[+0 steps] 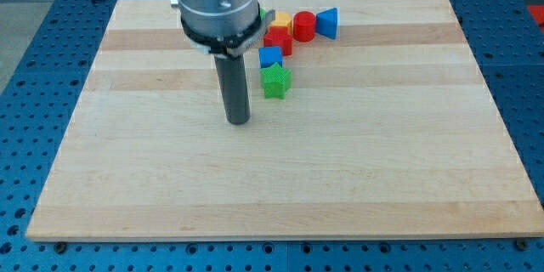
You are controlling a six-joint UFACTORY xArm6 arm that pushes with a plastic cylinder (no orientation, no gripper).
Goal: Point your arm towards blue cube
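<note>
Bright, even overhead light — soft shadows, slight blur, no glare.

A pale wooden counter (340,178) with lengthwise grain bands fills most of the view. Around it lies a blue perforated surface (34,42) with rows of small holes. Even, soft light falls across everything, casting faint shadows.
</note>
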